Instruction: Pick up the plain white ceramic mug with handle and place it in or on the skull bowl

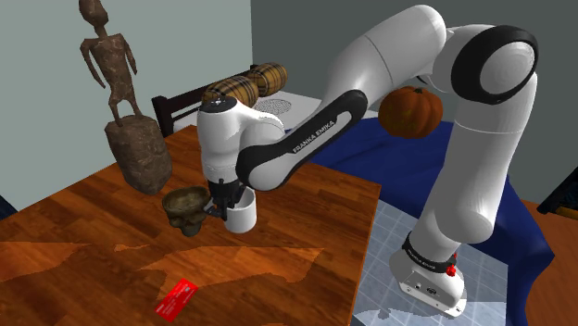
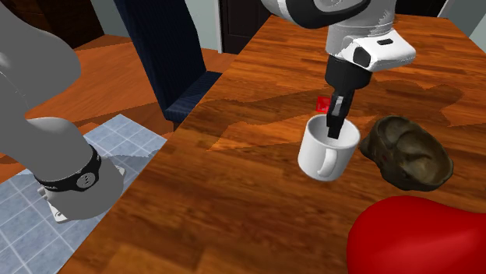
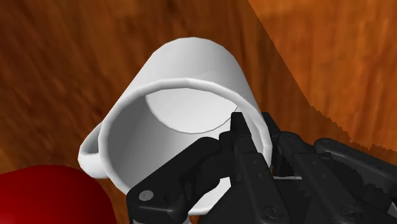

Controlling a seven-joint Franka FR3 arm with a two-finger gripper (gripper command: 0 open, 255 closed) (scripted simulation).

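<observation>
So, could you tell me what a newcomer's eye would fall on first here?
Likely the black gripper clasping the rim of a white mug, close beside a dark skull bowl on the wooden table. Then the tall brown figure at the table's far corner in the shoulder view, with an orange pumpkin by the arm.

- Black gripper (image 1: 225,202) at rim of white mug (image 1: 243,219), over wooden table (image 1: 306,222).
- Dark skull bowl (image 1: 188,209) just beside mug, on its left.
- Flat red card (image 1: 176,298) well apart, nearer the camera; carved figure (image 1: 113,74) behind.
</observation>
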